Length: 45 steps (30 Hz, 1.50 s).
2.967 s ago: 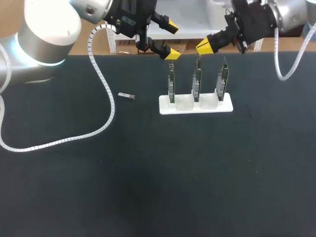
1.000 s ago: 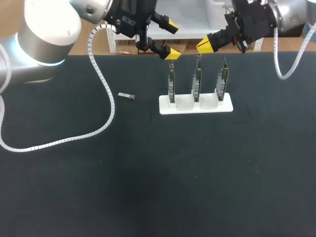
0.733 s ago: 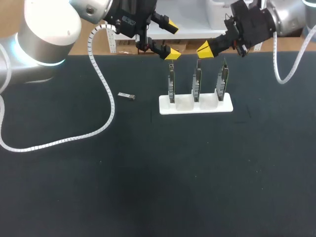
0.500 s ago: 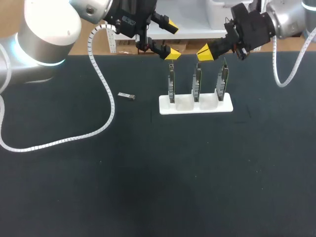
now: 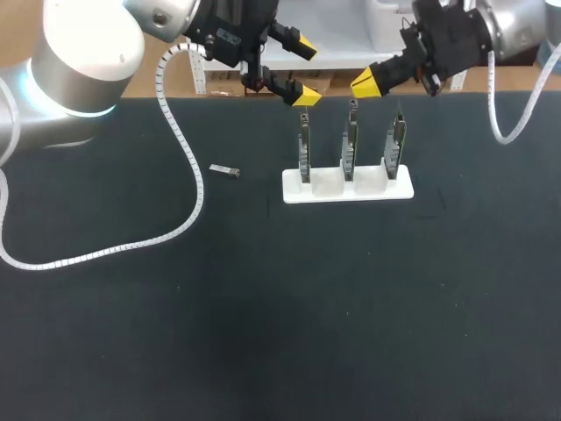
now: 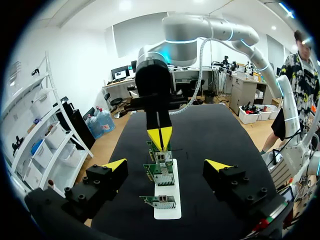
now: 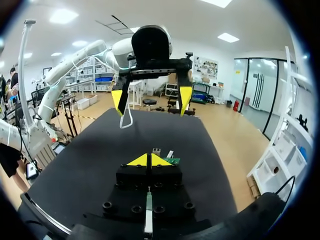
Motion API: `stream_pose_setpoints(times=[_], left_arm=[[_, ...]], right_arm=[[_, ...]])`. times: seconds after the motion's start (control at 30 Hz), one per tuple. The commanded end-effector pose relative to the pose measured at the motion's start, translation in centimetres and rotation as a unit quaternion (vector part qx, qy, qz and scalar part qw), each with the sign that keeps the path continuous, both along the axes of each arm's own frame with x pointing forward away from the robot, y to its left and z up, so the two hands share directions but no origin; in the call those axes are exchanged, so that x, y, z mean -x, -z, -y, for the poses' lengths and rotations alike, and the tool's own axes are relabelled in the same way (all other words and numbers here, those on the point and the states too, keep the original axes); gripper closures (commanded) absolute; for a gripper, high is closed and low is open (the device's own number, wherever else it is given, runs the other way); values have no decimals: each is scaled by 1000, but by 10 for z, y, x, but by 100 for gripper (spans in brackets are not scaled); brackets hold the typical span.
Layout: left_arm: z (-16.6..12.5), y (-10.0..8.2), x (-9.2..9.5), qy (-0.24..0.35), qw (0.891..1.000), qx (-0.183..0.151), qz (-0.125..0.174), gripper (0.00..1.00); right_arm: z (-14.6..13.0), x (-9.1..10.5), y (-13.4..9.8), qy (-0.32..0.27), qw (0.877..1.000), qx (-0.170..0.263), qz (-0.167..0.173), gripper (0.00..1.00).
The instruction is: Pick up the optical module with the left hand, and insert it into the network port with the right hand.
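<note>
Since the optical module (image 5: pixel 224 170) lies untouched on the table (image 5: pixel 263 307), well left of the card rack (image 5: pixel 347 187), I reckon the spread left gripper (image 5: pixel 302 70) must first swing over and drop onto it, while the right gripper (image 5: pixel 361 85) hovers empty, tips pressed together.

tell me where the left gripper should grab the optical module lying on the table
Probably its middle, from straight above. The optical module lies flat and alone on the table, a slim bar, so the open left gripper could straddle it and close across the narrow width, on its two long sides.
</note>
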<state>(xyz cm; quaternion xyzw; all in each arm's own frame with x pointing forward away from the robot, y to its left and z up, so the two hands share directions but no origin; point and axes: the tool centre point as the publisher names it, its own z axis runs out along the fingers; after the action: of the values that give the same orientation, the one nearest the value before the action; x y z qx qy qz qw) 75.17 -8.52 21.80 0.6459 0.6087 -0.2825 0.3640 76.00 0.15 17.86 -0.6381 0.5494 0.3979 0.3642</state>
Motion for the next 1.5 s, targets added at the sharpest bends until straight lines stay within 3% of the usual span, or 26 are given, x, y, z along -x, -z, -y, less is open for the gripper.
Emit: stream_pose_setpoints(times=[0.03,0.3,0.63,1.1,1.5], left_arm=[[1,-1,-2,1,1000,-4,-2,0],[1,-1,-2,1,1000,-4,-2,0],[1,-1,-2,1,1000,-4,-2,0],[1,-1,-2,1,1000,-4,-2,0],[1,-1,-2,1,1000,-4,-2,0]], right_arm=[[1,1,11,3,1000,-2,-12,100],[4,7,22,9,1000,-8,-25,100],[0,-5,6,-2,1000,-7,1,100],[4,2,29,5,999,-3,-34,100],[4,5,37,9,999,-7,-43,100]])
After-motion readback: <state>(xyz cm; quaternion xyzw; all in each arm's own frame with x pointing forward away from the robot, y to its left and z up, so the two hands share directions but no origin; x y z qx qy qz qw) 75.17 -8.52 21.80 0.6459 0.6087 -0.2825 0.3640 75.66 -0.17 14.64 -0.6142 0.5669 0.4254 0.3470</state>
